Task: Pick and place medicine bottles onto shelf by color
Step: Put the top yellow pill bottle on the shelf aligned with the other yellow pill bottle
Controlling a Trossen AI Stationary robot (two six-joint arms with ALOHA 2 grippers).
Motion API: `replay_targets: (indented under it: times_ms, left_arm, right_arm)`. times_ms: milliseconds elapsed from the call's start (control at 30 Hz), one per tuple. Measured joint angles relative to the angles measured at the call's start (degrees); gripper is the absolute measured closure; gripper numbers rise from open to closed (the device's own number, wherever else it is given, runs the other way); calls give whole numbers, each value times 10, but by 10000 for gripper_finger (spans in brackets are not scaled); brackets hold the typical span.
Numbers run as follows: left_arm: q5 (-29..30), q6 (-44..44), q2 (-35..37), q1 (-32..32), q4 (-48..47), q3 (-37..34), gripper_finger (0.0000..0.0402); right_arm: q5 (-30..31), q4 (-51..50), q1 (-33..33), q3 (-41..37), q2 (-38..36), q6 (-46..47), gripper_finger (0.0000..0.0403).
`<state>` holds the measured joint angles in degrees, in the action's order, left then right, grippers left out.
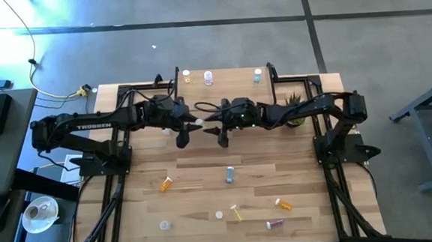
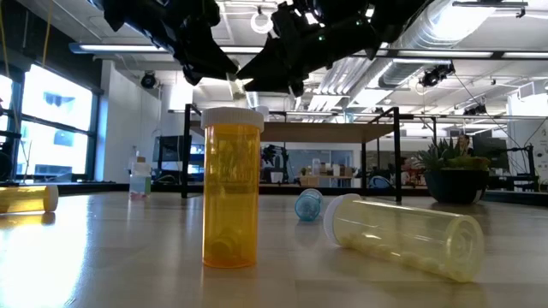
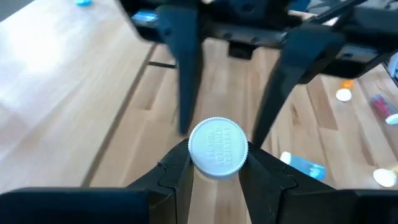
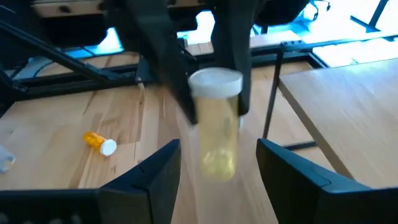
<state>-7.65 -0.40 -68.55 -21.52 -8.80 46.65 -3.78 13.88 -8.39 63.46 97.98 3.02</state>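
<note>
The left gripper [image 3: 217,171] is clamped on a pale yellow bottle [image 4: 216,121] at mid-frame in the high view, above the bench [image 1: 204,174]. The right gripper [image 4: 217,165], fingers apart, faces it. For a clean handover, I'd close low on the body before releasing.

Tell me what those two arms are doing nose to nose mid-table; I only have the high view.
Observer: The left tool grips a pale yellow bottle at its white cap.
Operator: And the other arm?
Observer: The right tool is open, with a finger on each side of the bottle's lower end, not touching it.
Operator: Is the bottle resting on anything?
Observer: No, it hangs clear above the tabletop.
</note>
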Motion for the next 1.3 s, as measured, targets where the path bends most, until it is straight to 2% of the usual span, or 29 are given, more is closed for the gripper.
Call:
replay_targets:
  times_ms: [200, 367, 633, 867, 1300]
  left_arm:
    - [-5, 4, 2, -36, -1, 0, 298]
    - [6, 29, 7, -78, -44, 28, 298]
    - [116, 71, 7, -153, -116, 99, 298]
    - [99, 52, -8, -200, -126, 104, 298]
    - [98, 51, -70, -202, -121, 104, 298]
  right_arm:
    - [-3, -31, -12, 0, -30, 0, 201]
    - [-3, -58, -28, 0, -66, -6, 201]
    - [0, -83, -50, 0, -111, -19, 201]
    - [18, -90, -55, 0, -114, -20, 201]
    - [18, -107, -55, 0, -114, -20, 201]
